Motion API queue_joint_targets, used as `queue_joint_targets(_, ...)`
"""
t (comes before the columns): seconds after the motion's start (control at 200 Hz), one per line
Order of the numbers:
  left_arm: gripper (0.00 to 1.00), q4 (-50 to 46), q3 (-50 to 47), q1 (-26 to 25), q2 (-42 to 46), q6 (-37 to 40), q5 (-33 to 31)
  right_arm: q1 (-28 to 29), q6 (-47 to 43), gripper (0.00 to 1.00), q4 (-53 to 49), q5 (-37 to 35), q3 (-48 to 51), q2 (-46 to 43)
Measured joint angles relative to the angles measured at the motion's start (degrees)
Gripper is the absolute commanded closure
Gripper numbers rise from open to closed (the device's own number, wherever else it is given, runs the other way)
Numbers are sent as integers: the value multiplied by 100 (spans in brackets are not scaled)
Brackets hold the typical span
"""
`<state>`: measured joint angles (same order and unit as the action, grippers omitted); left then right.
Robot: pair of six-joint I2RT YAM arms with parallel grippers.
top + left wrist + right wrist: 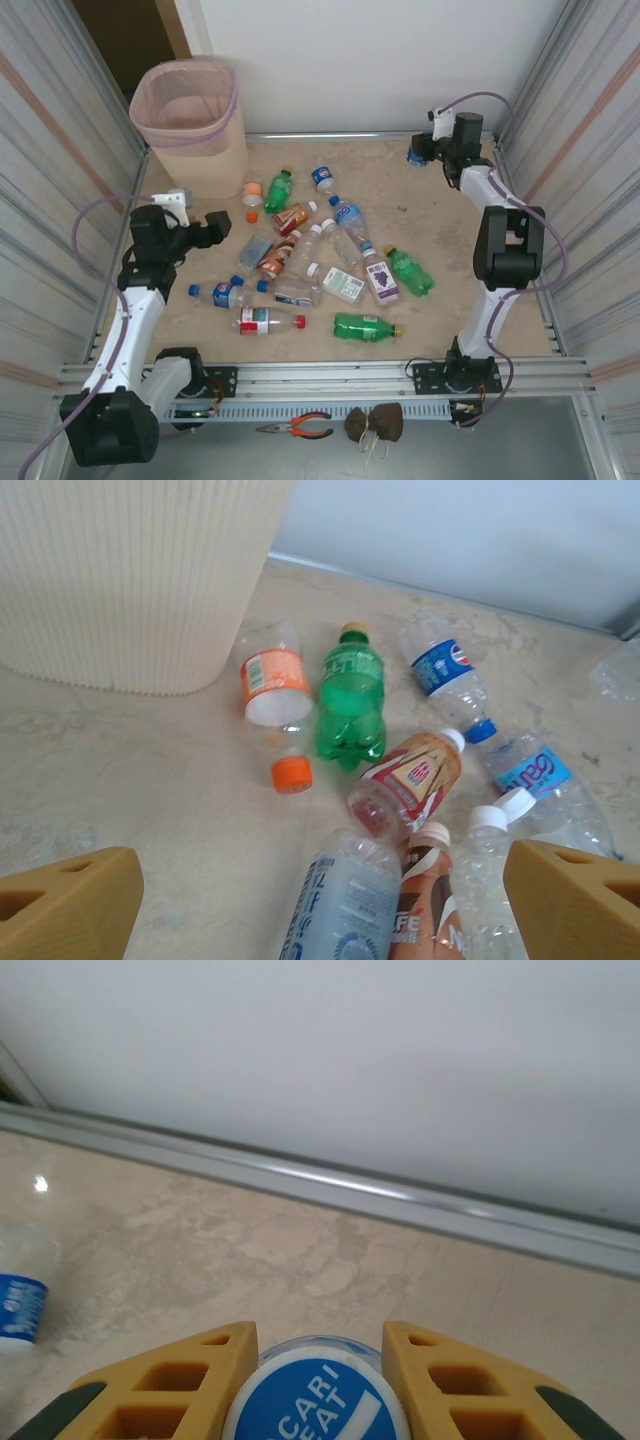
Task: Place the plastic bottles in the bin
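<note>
Bottle (315,1405) sits pinched between both fingers of the right hand (318,1348).

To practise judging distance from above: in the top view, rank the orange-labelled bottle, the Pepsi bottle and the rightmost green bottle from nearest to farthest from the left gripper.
1. The orange-labelled bottle, just beyond the left gripper, slightly to its right.
2. The Pepsi bottle, farther right, near the back.
3. The rightmost green bottle, at the pile's right edge.

We got bright, even, diffuse light; shadows under the plastic bottles (365,326) were faint. One small glare spot on the table (40,1184). Wrist views were soft at near edges; top view was sharp.
</note>
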<state>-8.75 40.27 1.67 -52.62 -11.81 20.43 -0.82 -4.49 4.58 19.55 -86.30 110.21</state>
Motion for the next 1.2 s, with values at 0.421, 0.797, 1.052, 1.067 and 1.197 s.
queue_joint_targets(0.421, 8, -149, 1982, -2275, -1241, 1091, -55, 181, 903, 95, -1217, 1104, 256, -1934)
queue_joint_targets(0.797, 7, -881, 4262, -3768, -3032, 2109, 476, 1174, 1211, 98, -1886, 2326, 798, -3047)
queue_joint_targets(1.052, 7, -1123, 4548, -4044, -3390, 2286, 1574, 1547, 1768, 100, -1932, 2496, 999, -3622)
queue_joint_targets(1.067, 7, -1130, 4551, -4046, -3401, 2297, 1606, 1554, 1803, 100, -1934, 2490, 999, -3648)
queue_joint_targets(1.197, 7, -1263, 4623, -4144, -3486, 2376, 1659, 1613, 2256, 100, -1987, 2308, 1016, -3816)
